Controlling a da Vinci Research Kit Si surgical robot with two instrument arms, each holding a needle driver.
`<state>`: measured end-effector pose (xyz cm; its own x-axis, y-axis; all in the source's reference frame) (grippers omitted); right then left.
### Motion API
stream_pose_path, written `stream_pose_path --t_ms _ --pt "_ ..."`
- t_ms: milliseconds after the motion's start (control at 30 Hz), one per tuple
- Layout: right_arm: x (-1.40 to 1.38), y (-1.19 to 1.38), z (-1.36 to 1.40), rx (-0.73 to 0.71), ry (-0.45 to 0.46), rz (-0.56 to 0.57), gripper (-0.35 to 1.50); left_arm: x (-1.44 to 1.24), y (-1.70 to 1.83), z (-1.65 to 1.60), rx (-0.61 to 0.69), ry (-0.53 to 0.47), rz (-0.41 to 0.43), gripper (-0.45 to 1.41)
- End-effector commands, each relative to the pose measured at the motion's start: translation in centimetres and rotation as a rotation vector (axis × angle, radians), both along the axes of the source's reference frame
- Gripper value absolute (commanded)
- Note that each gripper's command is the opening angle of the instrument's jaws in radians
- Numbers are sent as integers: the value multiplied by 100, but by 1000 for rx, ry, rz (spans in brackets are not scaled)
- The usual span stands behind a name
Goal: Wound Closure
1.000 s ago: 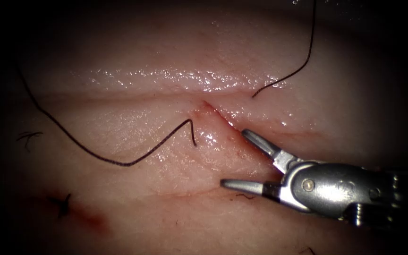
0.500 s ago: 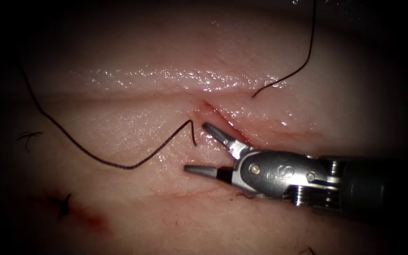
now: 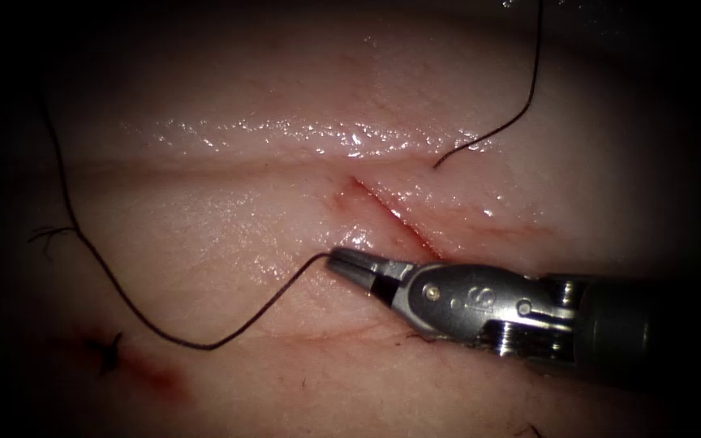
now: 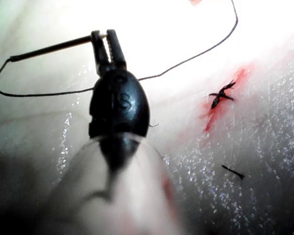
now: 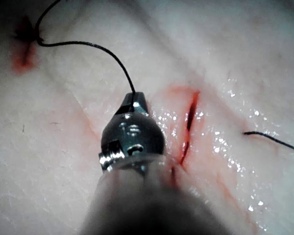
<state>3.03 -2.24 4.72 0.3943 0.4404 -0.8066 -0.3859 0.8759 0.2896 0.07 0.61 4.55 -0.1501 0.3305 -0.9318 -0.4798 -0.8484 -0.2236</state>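
Since a second ago, moved left and clenched right tool's fingers (image 3: 342,261) on thread (image 3: 164,334), left of cut (image 3: 391,212).

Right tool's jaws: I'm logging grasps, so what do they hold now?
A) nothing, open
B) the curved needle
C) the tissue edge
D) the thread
D: the right tool has its jaws shut on the thread, left of the cut.
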Motion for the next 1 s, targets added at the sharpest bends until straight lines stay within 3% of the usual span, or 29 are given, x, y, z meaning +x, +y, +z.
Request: stream_pose_path --t_ms 33,500,700,800,1000 --pt "8 -20 -18 6 9 -7 -35 -12 -4 11 6 -1 12 -45" --pt "42 -100 -98 -16 6 -124 -35 -72 -19 53 7 -19 104 -45" --pt "51 -118 -110 -10 15 -161 -35 -93 -24 67 5 -32 128 -45" --pt "70 -150 -133 -11 33 -228 -35 -108 -28 77 -15 -40 143 -45" --pt "83 -160 -148 11 57 -247 -35 -109 -32 78 -13 -42 166 -45"
